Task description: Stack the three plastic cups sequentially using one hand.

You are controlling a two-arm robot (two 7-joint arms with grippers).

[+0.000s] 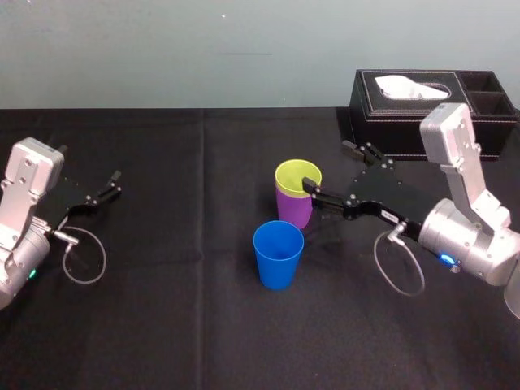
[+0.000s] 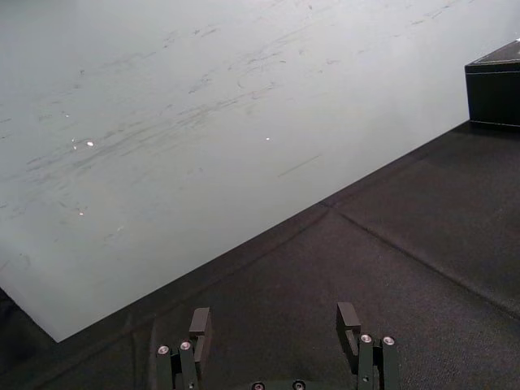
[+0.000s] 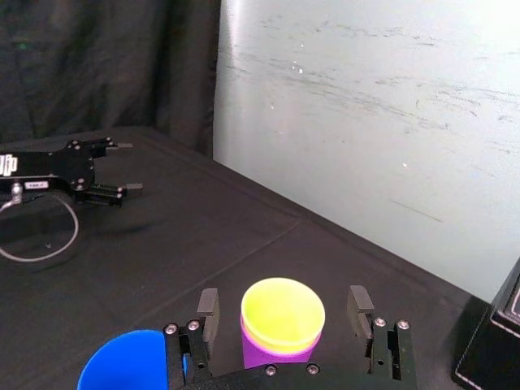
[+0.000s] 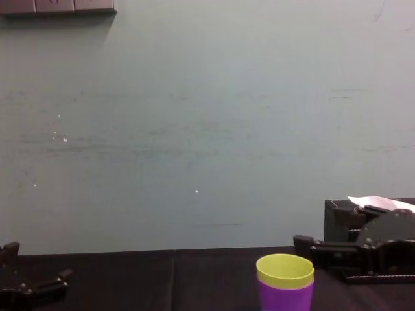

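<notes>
Purple cup [image 1: 292, 208]: upright near the middle of the black table [image 1: 179, 309], the lower of the 2 stacked cups
Yellow-green cup [image 1: 298, 174]: nested inside the purple cup, mouth up, its rim standing a little above the purple rim
Blue cup [image 1: 278, 253]: upright and alone, just in front of the stack on the robot's side and slightly to the left, apart from it
Right gripper [image 1: 331, 166]: reaches in from the right, about level with the top of the stack; its 2 fingers are spread wide and grip nothing; the nearer finger [image 1: 311, 185] lies at the right edge of the yellow-green rim, whether touching I cannot tell; in the right wrist view the stack shows between the 2 fingertips, just beyond them
Left gripper [image 1: 103, 191]: at the left side of the table, well apart from all 3 cups, fingers parted, holding nothing
Tissue box [image 1: 431, 106]: black, at the far right of the table, behind the right arm, a white tissue showing at its top
</notes>
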